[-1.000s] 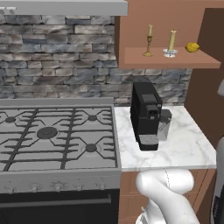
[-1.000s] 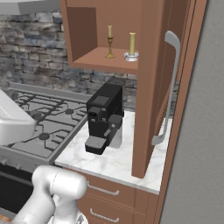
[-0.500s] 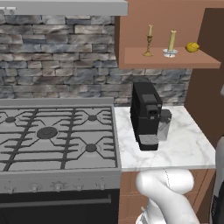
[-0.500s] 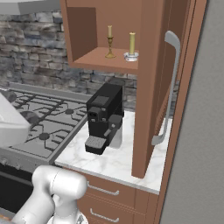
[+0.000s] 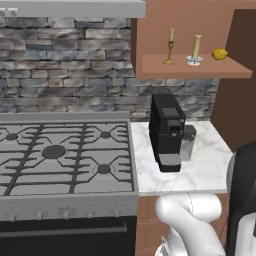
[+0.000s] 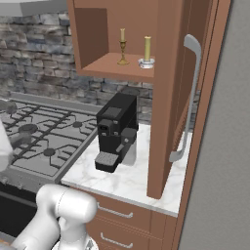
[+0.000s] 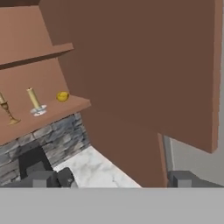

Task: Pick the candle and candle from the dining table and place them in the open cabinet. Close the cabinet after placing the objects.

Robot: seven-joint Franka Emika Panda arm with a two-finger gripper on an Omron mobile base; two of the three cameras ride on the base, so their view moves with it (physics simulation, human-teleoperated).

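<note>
Both candles stand on the lower shelf (image 5: 200, 68) of the open cabinet. The slim one on a brass candlestick (image 5: 170, 48) (image 6: 122, 47) (image 7: 7, 110) is to the left. The stubby one in a silver dish (image 5: 196, 49) (image 6: 146, 51) (image 7: 34, 101) stands beside it. The cabinet door (image 6: 171, 97) (image 7: 144, 65) hangs wide open, its silver bar handle (image 6: 188, 97) facing outward. My gripper (image 7: 111, 179) is open and holds nothing. It hangs apart from the shelf, facing the door's inner side. The dining table is out of view.
A yellow lemon (image 5: 219, 53) (image 7: 62, 96) lies on the shelf right of the candles. A black coffee machine (image 5: 167, 131) (image 6: 116, 129) stands on the marble counter (image 5: 207, 167) under the cabinet. A gas stove (image 5: 60, 155) lies to the left, and brown drawers (image 6: 122, 215) below.
The white arm link at the left edge of the right base view has slid left, mostly out of the frame. Candles, lemon and cabinet door have not moved.
</note>
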